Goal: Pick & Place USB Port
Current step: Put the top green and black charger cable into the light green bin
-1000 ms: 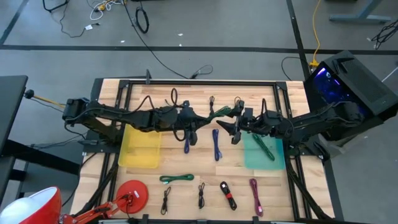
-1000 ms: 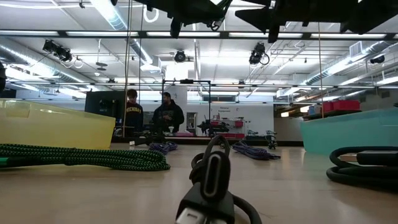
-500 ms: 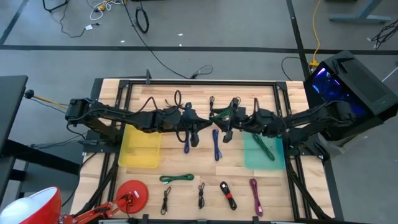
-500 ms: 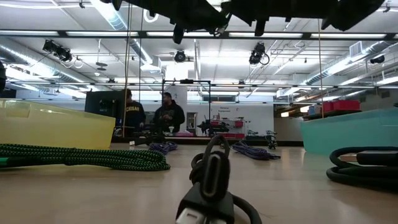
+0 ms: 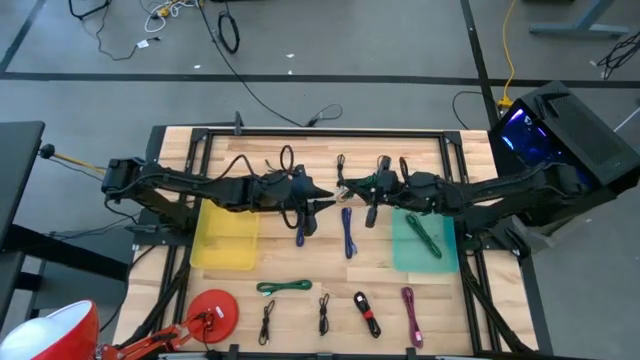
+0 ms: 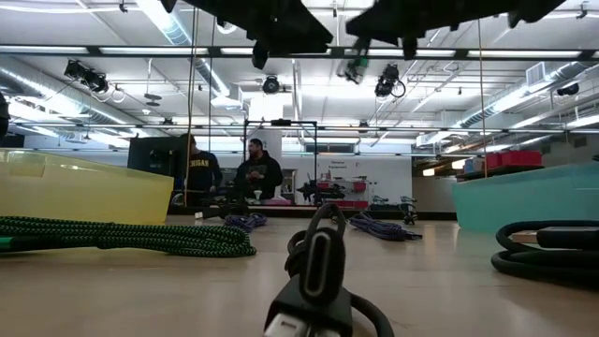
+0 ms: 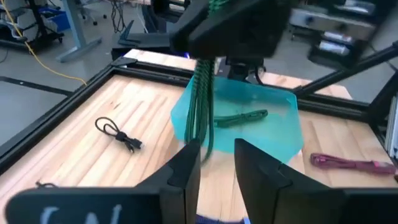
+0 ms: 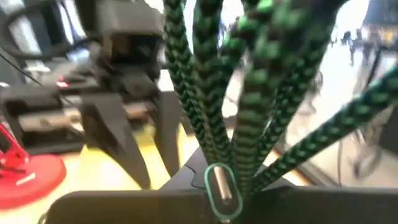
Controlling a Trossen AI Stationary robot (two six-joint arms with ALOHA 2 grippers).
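Observation:
A bundled green braided USB cable hangs in the air over the table's middle, between my two grippers. My right gripper comes in from the table's right and is shut on it; in the left wrist view it is the dark block above the strands. My left gripper faces it from the left, open, with the cable's lower end just beyond its fingertips. In the right wrist view the strands fan out close to the camera. My right gripper clamps the cable bundle near its upper part, coming roughly level from the table's right. Several strands hang below it, clear of the table. The gripper's own body hides the fingers' exact place on the bundle. My left gripper: whether its finger touches the hanging end, I cannot tell.
A yellow bin lies at the left and a teal bin, holding a green cable, at the right. Blue cables lie below the grippers. Several more cables lie along the near edge and far edge. A black plug fills the low view's front.
My right gripper has stayed at the green cable, and has shut from about half open onto it. My left gripper has stayed in place, and its fingers have parted. The cable stays lifted between them.

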